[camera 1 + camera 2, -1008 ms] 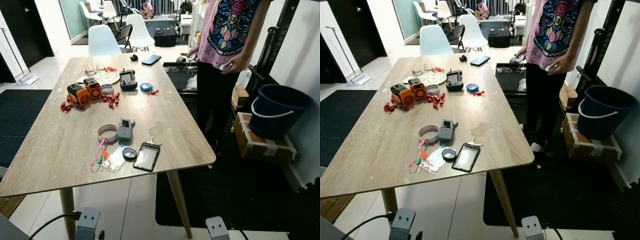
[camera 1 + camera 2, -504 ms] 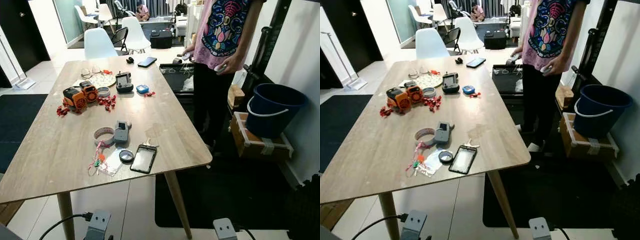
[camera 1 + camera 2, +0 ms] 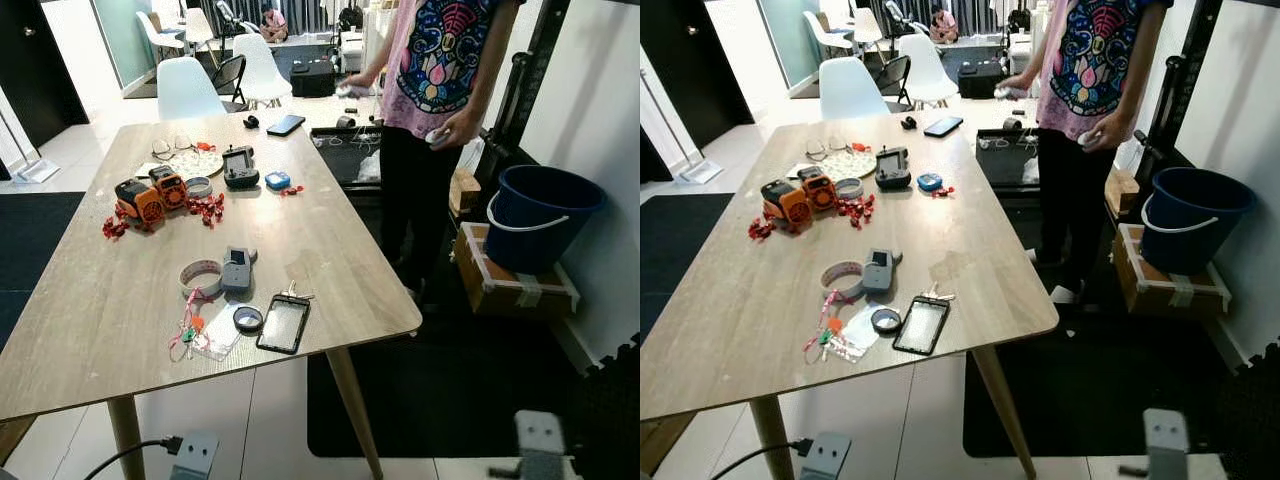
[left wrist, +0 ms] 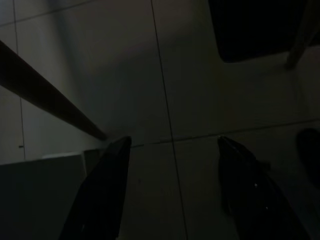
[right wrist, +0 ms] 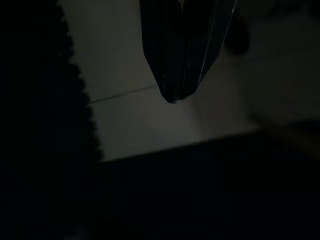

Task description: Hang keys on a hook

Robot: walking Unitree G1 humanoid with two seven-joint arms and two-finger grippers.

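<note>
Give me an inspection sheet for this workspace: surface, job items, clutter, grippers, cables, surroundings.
Surface: wooden table, scuffed, on angled legs.
Job's things: keys lie near the front edge, touching the top of a black phone; hook: nothing seen.
Clutter: tape roll, grey device, orange gadgets, red clips, glasses.
Grippers: left gripper fingers apart, over floor tiles; right gripper fingers together, dim view.
Cables: black cable near the table leg.
Surroundings: person standing at the table's right, blue bucket on a box, white chairs behind.
</note>
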